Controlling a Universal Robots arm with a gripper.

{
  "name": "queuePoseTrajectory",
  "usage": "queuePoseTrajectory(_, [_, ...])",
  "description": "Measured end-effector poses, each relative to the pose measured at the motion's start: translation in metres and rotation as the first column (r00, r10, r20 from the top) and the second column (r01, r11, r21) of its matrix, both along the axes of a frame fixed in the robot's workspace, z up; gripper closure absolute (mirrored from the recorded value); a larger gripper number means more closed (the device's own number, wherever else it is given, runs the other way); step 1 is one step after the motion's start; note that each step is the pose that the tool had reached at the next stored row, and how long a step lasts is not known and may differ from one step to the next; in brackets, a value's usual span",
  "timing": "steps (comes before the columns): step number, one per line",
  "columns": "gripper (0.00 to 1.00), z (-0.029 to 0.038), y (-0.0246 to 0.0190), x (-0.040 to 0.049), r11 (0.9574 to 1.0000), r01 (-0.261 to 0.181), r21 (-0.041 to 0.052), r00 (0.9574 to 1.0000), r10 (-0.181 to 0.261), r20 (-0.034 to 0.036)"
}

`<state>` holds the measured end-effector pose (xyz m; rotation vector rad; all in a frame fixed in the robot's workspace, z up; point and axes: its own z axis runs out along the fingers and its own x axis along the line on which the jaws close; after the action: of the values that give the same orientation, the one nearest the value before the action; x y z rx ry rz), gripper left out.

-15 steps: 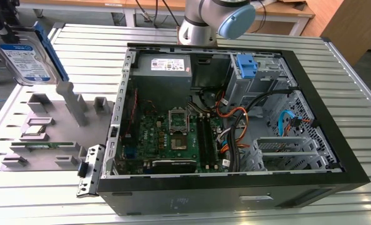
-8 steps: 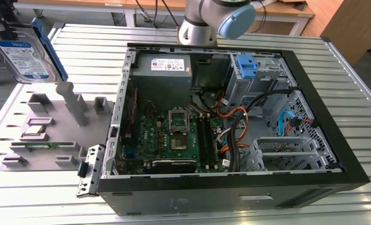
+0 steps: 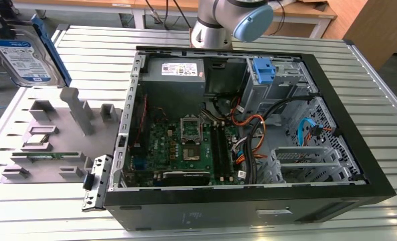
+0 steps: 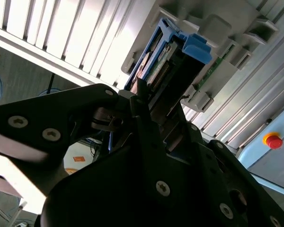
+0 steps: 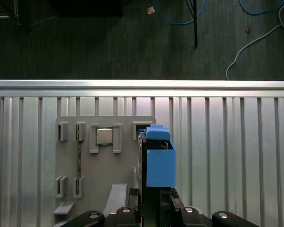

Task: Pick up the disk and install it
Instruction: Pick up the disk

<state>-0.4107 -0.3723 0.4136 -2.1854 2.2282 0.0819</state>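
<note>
Hand (image 5: 155,204) pinches the disk (image 5: 159,163) at one end in the first wrist view, holding it on edge with a blue rail facing the camera. It sits over one edge of the grey holder tray (image 5: 104,165) on the slatted metal surface (image 5: 227,142); whether it touches the tray I cannot tell. Seen from the exterior view, the disk stands upright at that view's left, label showing, well apart from the open computer case (image 3: 252,213)
</note>
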Motion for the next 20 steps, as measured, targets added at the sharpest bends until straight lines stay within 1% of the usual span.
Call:
queuePoseTrajectory(8, [0.65,0.0017,0.0000,0.0000,1.0000,0.000,-0.0001,1.0000,0.000,-0.0002])
queuePoseTrajectory(14, [0.65,0.0061,0.0000,0.0000,1.0000,0.000,-0.0001,1.0000,0.000,-0.0001])
queuePoseTrajectory(20, [0.65,0.0125,0.0000,0.0000,1.0000,0.000,-0.0001,1.0000,0.000,-0.0001])
